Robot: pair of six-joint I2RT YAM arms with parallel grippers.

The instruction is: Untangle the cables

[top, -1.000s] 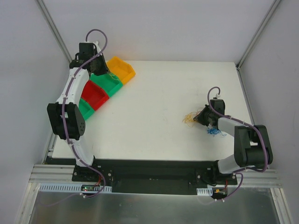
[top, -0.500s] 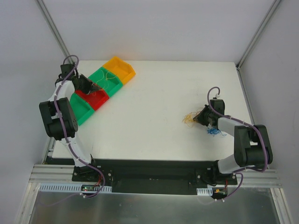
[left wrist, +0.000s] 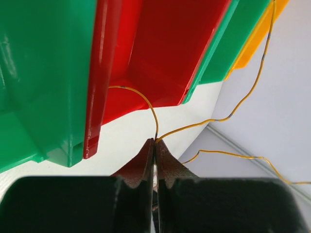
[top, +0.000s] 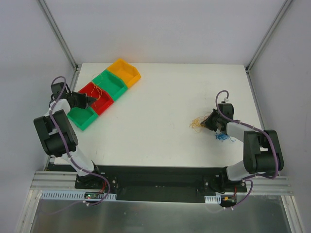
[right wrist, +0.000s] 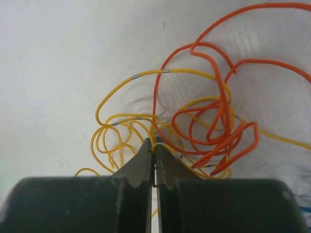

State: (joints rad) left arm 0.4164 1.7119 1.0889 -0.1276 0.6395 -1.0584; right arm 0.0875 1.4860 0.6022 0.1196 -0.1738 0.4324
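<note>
Leftward swung our left gripper (left wrist: 155,145), clamping one freed yellow wire (left wrist: 214,120) by the red bin (left wrist: 160,48); our right gripper (right wrist: 155,145) clamped the orange-yellow clump (right wrist: 194,126), untangling unfinished

A broad open lane is left across the middle of the table (top: 155,121), from near edge to far edge. The far-left corner is blocked by a diagonal row of bins (top: 114,83); the right edge is crowded by the cables (top: 197,123) and right arm (top: 257,148).
</note>
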